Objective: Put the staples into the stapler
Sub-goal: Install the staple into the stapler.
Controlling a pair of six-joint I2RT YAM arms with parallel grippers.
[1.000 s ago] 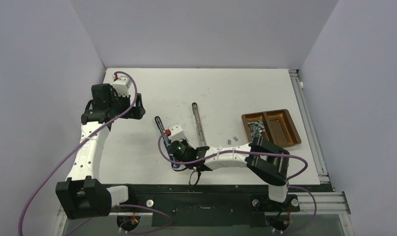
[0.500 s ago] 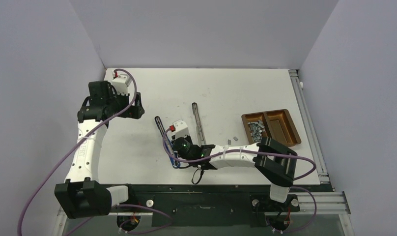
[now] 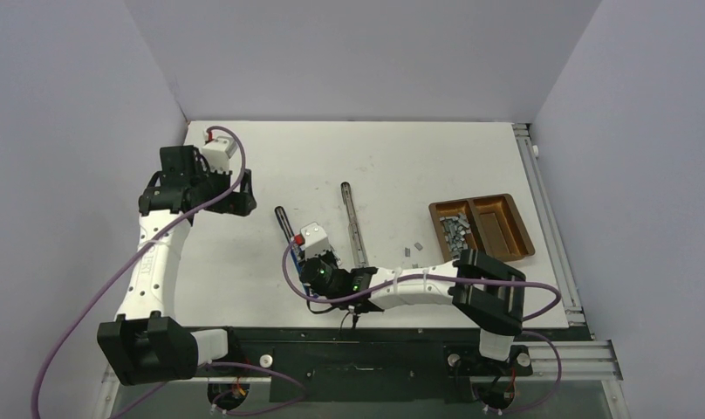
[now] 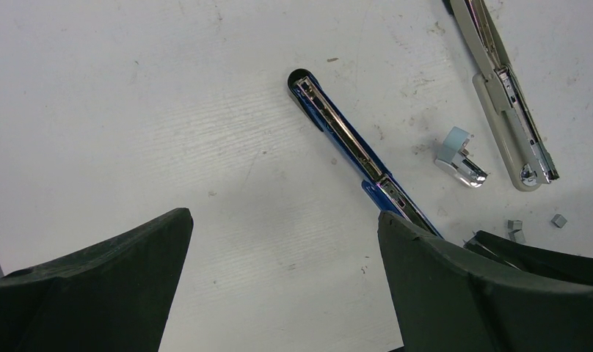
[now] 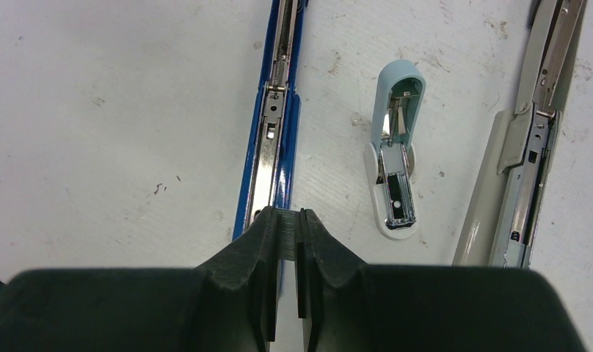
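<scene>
Three open staplers (image 5: 395,158), staples (image 3: 455,229) in tray (image 3: 500,229)

A brown two-compartment tray (image 3: 499,225) sits on the white table (image 3: 401,166).

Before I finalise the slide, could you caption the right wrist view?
Right gripper pinches a staple strip at the open blue stapler rail.

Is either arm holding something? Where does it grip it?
The right end effector pinches a staple strip by its sides; the left end effector holds nothing.
</scene>
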